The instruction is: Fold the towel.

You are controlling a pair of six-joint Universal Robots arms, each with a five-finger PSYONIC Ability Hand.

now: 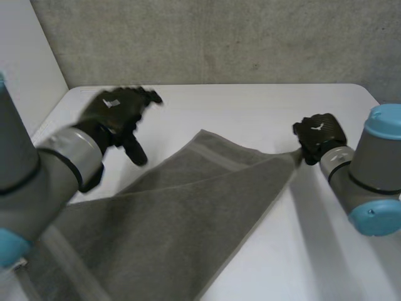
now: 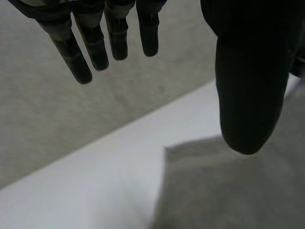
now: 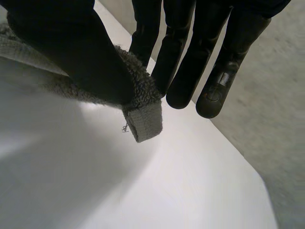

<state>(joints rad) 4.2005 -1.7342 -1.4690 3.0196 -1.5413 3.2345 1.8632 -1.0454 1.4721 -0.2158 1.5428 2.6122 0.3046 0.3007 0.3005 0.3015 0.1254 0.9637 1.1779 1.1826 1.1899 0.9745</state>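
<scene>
A grey towel (image 1: 175, 226) lies across the white table (image 1: 250, 106), partly folded over itself, running from the near left toward the right. My right hand (image 1: 319, 137) is shut on the towel's right corner (image 3: 143, 119), pinching it between thumb and fingers and holding it just above the table. My left hand (image 1: 119, 116) hovers open above the table, left of the towel's far corner (image 2: 190, 152), with its fingers (image 2: 95, 47) straight and its thumb (image 2: 248, 95) apart from them. It touches nothing.
A grey concrete wall (image 1: 219, 37) stands behind the table's far edge. A white panel (image 1: 25, 69) borders the table at the left. Bare tabletop lies beyond the towel and to the right of it.
</scene>
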